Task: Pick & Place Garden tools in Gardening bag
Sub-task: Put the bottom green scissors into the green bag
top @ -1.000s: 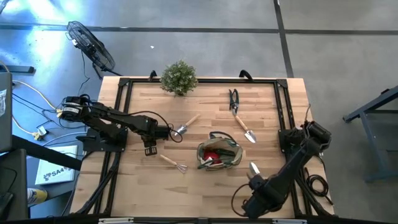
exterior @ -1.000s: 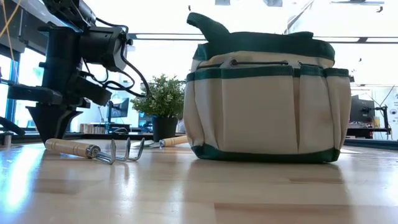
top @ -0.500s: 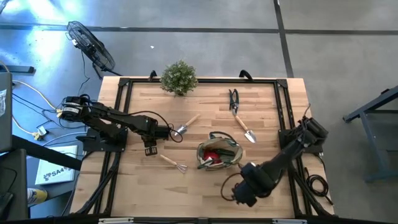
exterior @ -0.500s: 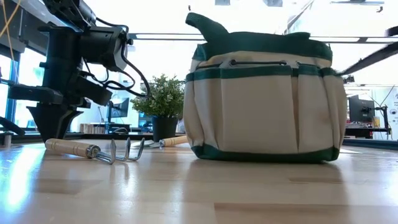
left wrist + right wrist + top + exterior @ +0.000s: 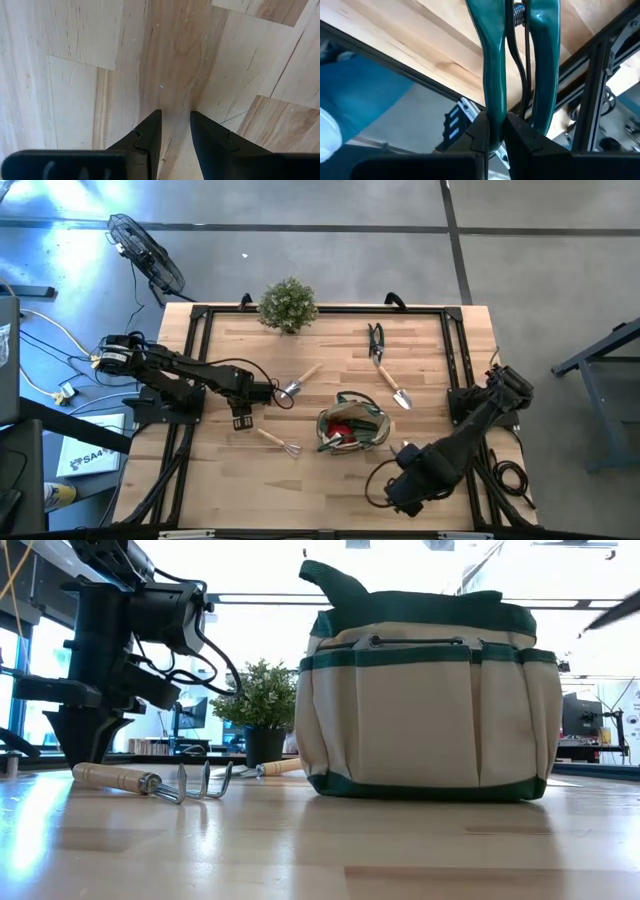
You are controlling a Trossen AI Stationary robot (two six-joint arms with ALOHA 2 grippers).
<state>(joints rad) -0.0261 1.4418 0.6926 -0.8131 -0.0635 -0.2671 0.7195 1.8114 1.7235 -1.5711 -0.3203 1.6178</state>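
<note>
Our right gripper (image 5: pixel 496 131), pinching one green handle of the pruners (image 5: pixel 492 60), had swung back from the table's (image 5: pixel 330 490) near edge toward the gardening bag (image 5: pixel 352 427) at mid-table, so a drop-in looked near. Our left gripper (image 5: pixel 175 132) waited, slightly spread, over bare wood.

Non-task clutter: bushy potted plant (image 5: pixel 288 304) upright at table's (image 5: pixel 330 490) far edge, also seen in low view (image 5: pixel 262 700). Black floor fan (image 5: pixel 146 253) off the far left corner. Cables (image 5: pixel 45 360) and white box (image 5: pixel 88 452) on grey floor, left side. Desks with monitors (image 5: pixel 582 716) in room behind.
</note>
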